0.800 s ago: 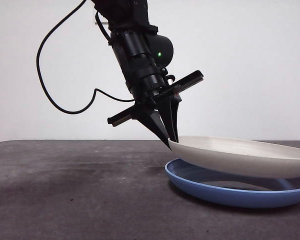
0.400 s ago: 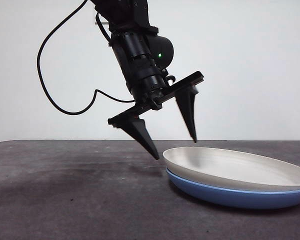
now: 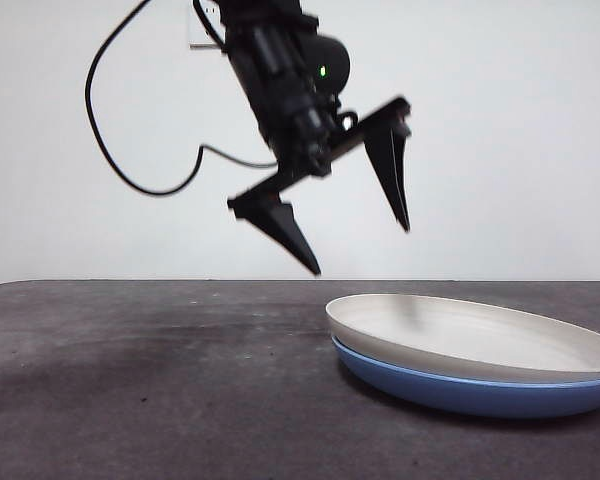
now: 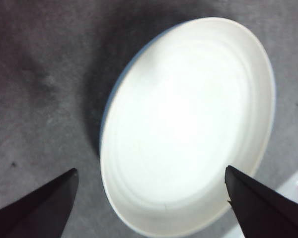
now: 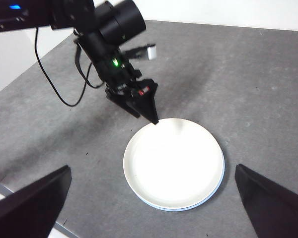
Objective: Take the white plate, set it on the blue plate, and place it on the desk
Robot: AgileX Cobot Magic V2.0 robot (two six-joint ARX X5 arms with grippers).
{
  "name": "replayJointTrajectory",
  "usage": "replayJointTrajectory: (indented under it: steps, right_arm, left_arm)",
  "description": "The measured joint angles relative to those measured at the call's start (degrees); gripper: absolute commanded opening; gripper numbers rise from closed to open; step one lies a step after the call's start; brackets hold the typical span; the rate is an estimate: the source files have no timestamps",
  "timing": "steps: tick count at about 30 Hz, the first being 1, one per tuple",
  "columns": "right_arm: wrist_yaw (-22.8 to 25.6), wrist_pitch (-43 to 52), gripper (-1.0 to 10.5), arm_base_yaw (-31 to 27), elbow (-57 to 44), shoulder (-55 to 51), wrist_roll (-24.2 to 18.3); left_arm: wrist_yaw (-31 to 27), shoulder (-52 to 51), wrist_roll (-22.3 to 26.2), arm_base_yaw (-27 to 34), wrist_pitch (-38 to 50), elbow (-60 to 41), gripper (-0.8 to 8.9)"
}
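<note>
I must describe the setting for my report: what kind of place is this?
Probably a robot test bench: a bare grey desk before a plain white wall, the white plate stacked on the blue plate, and the left gripper above.

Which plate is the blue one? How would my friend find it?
Look at the dark grey desk and find the stack of two plates. The blue plate is the bottom one, lying right on the desk. Only its shiny blue rim peeks out under the cream white plate nested in it.
</note>
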Motion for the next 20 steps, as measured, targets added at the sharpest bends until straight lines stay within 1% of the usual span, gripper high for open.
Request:
replayJointTrajectory:
  steps: [2,3,6,7,11,14,18,20]
  right_arm:
    - [0.0,0.0,5.7,0.0,0.0,0.0,0.0]
    - [0.0,0.0,5.7,0.0,0.0,0.0,0.0]
    - [0.0,0.0,5.7,0.0,0.0,0.0,0.0]
    - [0.0,0.0,5.7,0.0,0.0,0.0,0.0]
    - [0.0,0.0,5.7,0.0,0.0,0.0,0.0]
    - [0.0,0.0,5.7,0.0,0.0,0.0,0.0]
    - [0.2,0.3,5.7,0.0,0.0,0.0,0.0]
    - [1.0,0.3,5.7,0.0,0.0,0.0,0.1]
  left_arm:
    - [0.0,0.0,1.1,0.0,-2.8,2.8,4.94]
    - [-0.1,0.0,1.6,0.0,-4.2,4.2,5.30]
    - [-0.2,0.0,3.7,0.0,-8.0,8.3,6.82]
    - [-0.3,-0.2,4.1,0.0,-8.8,9.1,7.04]
    - [-0.4,-2.7,6.6,0.0,-12.6,10.5,7.04]
    - [-0.5,-6.4,8.2,0.0,-13.0,10.6,7.02]
    - [-0.6,-13.9,9.0,0.0,-13.0,10.6,6.89]
    - [-1.7,-17.9,9.6,0.0,-13.0,10.6,6.88]
